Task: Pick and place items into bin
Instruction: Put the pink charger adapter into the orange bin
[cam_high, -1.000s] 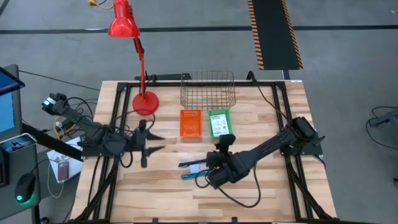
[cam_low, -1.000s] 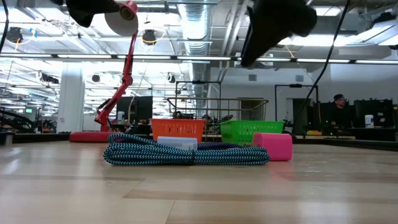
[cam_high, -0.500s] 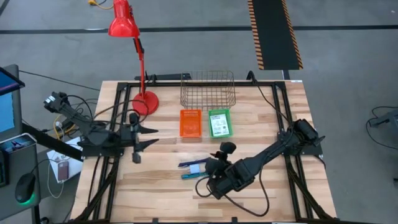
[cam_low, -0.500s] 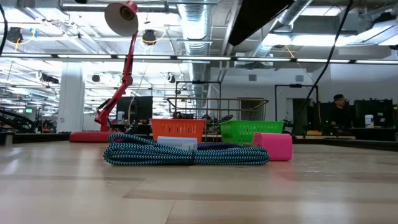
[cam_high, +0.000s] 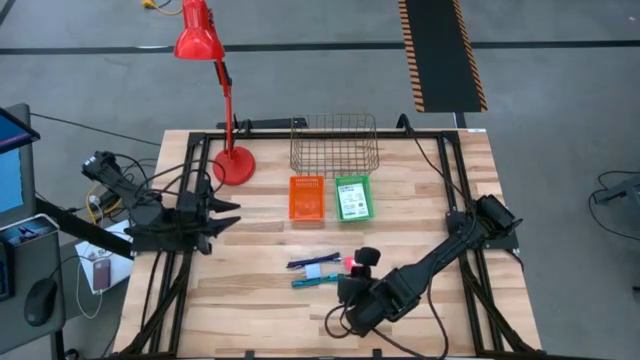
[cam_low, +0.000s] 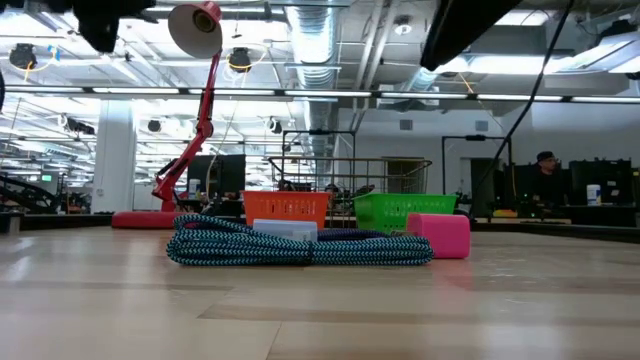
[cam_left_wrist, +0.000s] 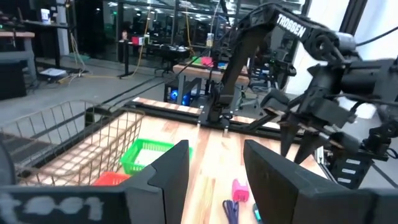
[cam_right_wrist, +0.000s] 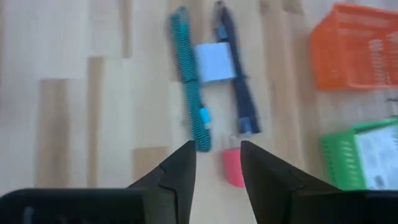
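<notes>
The loose items are gathered in a small cluster on the near-middle of the wooden table (cam_high: 260, 300). A bundled teal braided cord lies nearest the front edge, a dark blue-purple bundled cord lies roughly parallel just beyond it, and a small white block (cam_high: 317, 271) is seen between the two, touching or nearly touching both. A small pink block (cam_high: 352, 263) rests just to the right of the cords. None of these is held, and none has yet been placed in a bin.

Farther back, an orange bin (cam_high: 307, 197) and a green bin (cam_high: 353, 197) stand side by side; a white printed card is seen inside the green one, while the orange one's contents cannot be made out. Behind them a wire basket (cam_high: 334, 145) stands near the far edge, and a red desk lamp (cam_high: 200, 40) rises at the far left.

The right gripper (cam_right_wrist: 216, 163) is held above the table just right of the cluster, near the front. Its fingers are partly apart with nothing between them, and in the right wrist view the pink block and the teal cord's end show through the gap. This is judged to be a line-up for picking one of them.

The left gripper (cam_left_wrist: 216, 167) is parked at the table's left edge, well apart from the items and clear of the other arm's reach. Its fingers stand only a little apart, and nothing is gripped.
</notes>
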